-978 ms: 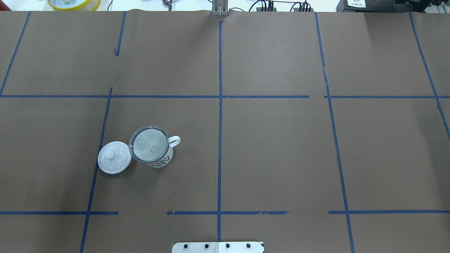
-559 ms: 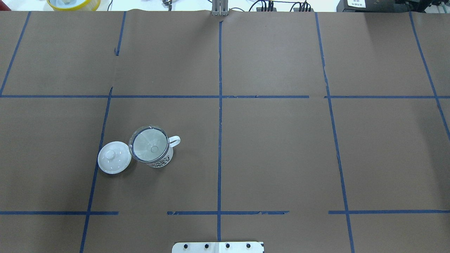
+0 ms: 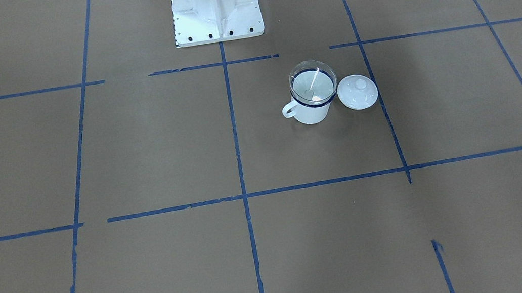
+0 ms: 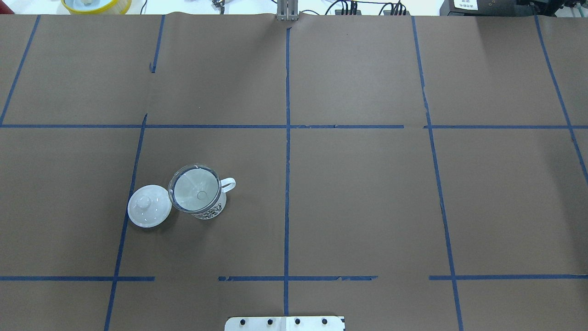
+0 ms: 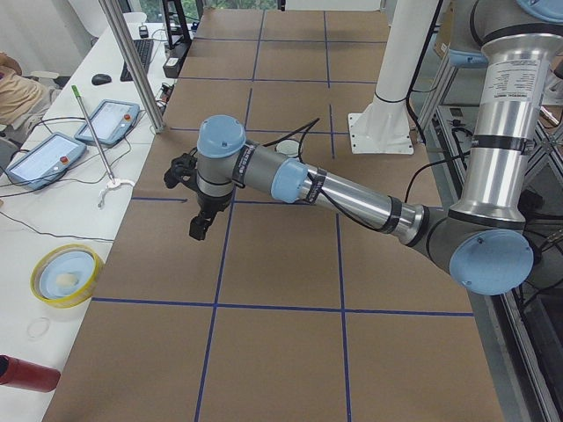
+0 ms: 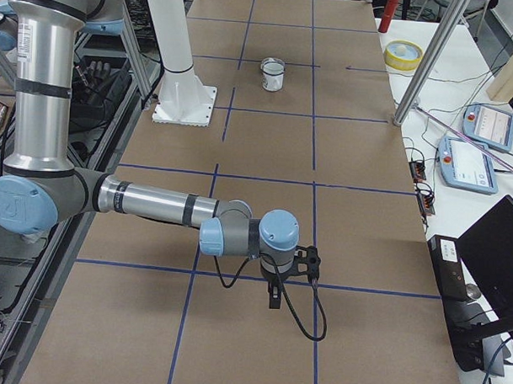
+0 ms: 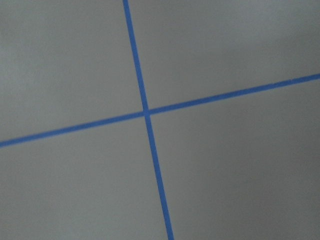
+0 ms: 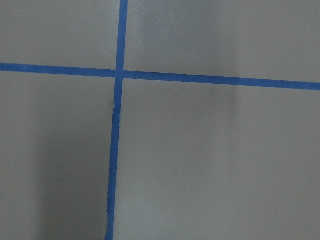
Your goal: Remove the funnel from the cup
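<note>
The clear funnel (image 4: 195, 191) sits in the cup (image 4: 210, 212), a white mug with a dark blue rim, on the left half of the table. The funnel's wide rim rests on the mug's rim, and the mug's handle points toward the table's middle. Both also show in the front-facing view, funnel (image 3: 313, 83) in cup (image 3: 311, 113). The left gripper (image 5: 201, 227) hangs high over the table's left end, far from the cup. The right gripper (image 6: 275, 298) hangs over the right end. Both show only in the side views, so I cannot tell whether they are open or shut.
A white domed lid with a knob (image 4: 149, 206) lies right beside the cup, on its outer side. The robot's base plate (image 4: 285, 323) is at the near edge. A yellow bowl (image 4: 96, 4) sits beyond the far edge. Blue tape lines grid the brown table cover.
</note>
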You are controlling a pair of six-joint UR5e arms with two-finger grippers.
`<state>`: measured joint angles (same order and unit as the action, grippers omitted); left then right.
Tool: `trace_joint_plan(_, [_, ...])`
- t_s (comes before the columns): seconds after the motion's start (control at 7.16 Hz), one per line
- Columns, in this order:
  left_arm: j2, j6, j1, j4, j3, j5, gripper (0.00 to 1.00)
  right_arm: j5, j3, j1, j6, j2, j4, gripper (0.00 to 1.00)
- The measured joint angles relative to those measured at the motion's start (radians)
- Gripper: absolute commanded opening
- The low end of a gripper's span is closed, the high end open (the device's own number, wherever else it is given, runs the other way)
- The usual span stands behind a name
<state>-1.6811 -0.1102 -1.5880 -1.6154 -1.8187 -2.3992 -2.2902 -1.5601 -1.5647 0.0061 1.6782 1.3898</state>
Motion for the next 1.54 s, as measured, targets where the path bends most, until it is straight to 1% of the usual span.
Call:
trace_joint_plan(0.14, [0.000,0.003,0.000,-0.036,0.005,-0.046,1.00,0.000,0.000,0.000,0.000,0.000,0.000,1.00])
trace_joint_plan(0.28, [-0.001,0.057,0.018,-0.095,0.002,-0.090,1.00,0.000,0.000,0.000,0.000,0.000,0.000,1.00])
trace_joint_plan(0.42, [-0.007,0.168,0.076,-0.136,-0.011,-0.106,1.00,0.000,0.000,0.000,0.000,0.000,0.000,1.00])
trace_joint_plan(0.56, [-0.024,0.315,0.162,-0.154,-0.039,-0.094,1.00,0.000,0.000,0.000,0.000,0.000,0.000,1.00])
trace_joint_plan(0.7, [-0.045,0.492,0.255,-0.159,-0.083,-0.053,1.00,0.000,0.000,0.000,0.000,0.000,0.000,1.00])
trace_joint_plan(0.98, [-0.102,0.899,0.492,-0.156,-0.181,0.104,1.00,0.000,0.000,0.000,0.000,0.000,0.000,1.00])
trace_joint_plan(1.12, [-0.152,1.083,0.612,-0.154,-0.199,0.184,1.00,0.000,0.000,0.000,0.000,0.000,0.000,1.00])
trace_joint_plan(1.26, [-0.202,1.213,0.712,-0.144,-0.201,0.258,1.00,0.000,0.000,0.000,0.000,0.000,0.000,1.00])
trace_joint_plan(1.54, [-0.301,1.348,0.851,-0.081,-0.166,0.366,1.00,0.000,0.000,0.000,0.000,0.000,0.000,1.00])
